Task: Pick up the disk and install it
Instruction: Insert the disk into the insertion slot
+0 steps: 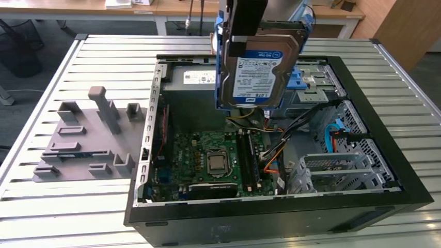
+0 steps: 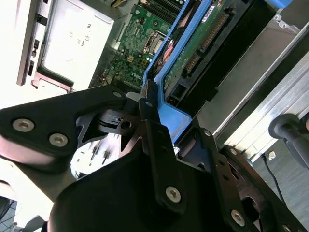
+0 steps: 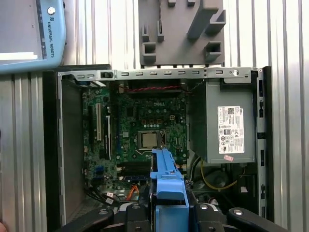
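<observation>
End effector (image 3: 169, 205) clamped on blue carrier edge of disk (image 1: 265, 72). Disk hangs upright above open computer case (image 1: 276, 222). Judged: pickup done, install pending; calls for careful alignment, descent into case.

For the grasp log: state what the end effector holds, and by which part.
The end effector grips the disk by the upper end of its blue carrier; it hangs upright over the open computer case.

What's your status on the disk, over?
Gripper shut on the disk, held upright above the open computer case. Disk not installed yet. Loose cables lie inside the case.
</observation>
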`<act>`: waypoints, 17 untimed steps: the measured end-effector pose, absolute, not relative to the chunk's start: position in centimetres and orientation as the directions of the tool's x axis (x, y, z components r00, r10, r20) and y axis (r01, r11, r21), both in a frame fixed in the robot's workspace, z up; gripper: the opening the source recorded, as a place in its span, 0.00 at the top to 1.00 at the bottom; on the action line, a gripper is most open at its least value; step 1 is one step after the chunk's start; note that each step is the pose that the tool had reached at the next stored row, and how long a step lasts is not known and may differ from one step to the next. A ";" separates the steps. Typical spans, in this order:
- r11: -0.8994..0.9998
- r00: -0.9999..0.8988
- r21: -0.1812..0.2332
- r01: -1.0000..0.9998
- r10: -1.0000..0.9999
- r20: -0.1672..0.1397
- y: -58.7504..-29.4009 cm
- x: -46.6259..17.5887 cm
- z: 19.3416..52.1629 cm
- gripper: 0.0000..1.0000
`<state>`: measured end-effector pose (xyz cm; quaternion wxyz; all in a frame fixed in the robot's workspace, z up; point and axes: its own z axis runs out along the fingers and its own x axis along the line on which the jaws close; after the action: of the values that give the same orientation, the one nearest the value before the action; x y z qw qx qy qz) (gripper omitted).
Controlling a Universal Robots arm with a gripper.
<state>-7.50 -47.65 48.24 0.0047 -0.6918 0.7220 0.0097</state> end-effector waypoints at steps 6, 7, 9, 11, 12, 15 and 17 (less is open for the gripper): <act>0.043 -0.043 0.008 -0.999 -0.999 -0.020 -48.0 -7.0 48.2 0.64; 0.043 -0.043 0.008 -0.999 -0.999 -0.020 -48.0 -6.7 48.2 0.64; 0.043 -0.043 0.008 -0.999 -0.999 -0.020 -48.0 -6.3 48.2 0.64; 0.043 -0.043 0.008 -0.999 -0.999 -0.020 -48.0 -6.0 48.2 0.64; 0.043 -0.043 0.008 -0.999 -0.999 -0.020 -48.0 -5.9 48.2 0.64; 0.043 -0.043 0.008 -0.999 -0.999 -0.020 -48.1 -5.9 48.2 0.64; 0.043 -0.043 0.008 -0.999 -0.999 -0.020 -48.4 -5.9 48.1 0.64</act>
<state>-5.91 -48.39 48.15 0.0046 -0.6918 0.7220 0.0097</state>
